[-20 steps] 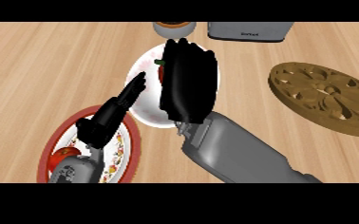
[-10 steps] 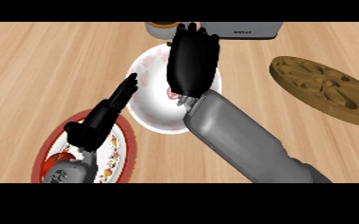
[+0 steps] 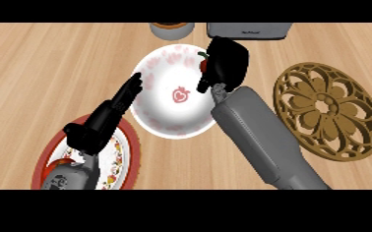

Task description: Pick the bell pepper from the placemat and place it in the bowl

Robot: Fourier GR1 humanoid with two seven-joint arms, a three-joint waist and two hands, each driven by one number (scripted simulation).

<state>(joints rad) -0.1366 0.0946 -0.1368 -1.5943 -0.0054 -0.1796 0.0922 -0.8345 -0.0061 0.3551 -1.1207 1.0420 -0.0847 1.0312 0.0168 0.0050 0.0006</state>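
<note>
Wooden planks are making up the bench, pale and running across the whole view. On it, the white bowl with pink markings is sitting at the centre. To its right a brown openwork placemat is lying flat, with nothing on it. At near left a red-rimmed plate is showing under the left forearm. At the far edge a grey toaster-like box and a small cup are standing.

The right hand is hovering over the bowl's far right rim, fingers curling round the bell pepper, of which only a red sliver and green stem are showing at the hand's left edge. The left hand is resting with fingers straight, pointing toward the bowl's left rim.

Such a pepper is probably light, hollow and waxy-smooth, so wrapping round its widest part suits it better than pinching the stem. The task seems nearly done; letting go over the bowl remains.
</note>
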